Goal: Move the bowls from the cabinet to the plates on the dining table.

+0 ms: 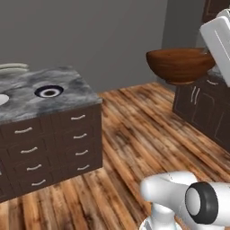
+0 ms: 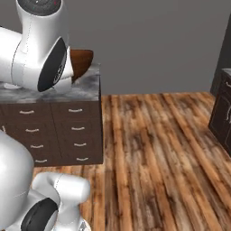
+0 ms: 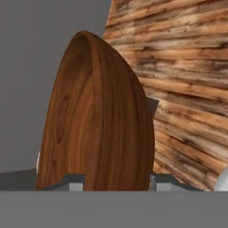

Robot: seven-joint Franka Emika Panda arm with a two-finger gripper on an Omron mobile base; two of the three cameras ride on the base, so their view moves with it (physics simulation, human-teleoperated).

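High above the plank floor [image 1: 134, 130], unlabelled wooden bowl [image 1: 180, 65] clamped between the fingers [image 3: 73, 181].

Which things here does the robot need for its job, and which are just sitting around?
Needed for the job:
- wooden bowl, held up in the gripper
- navy plate with the white ring
- white plate, at the picture's edge
- dining table, marble top

Just sitting around:
- lower cupboards on the right
- wooden floor
- grey wall
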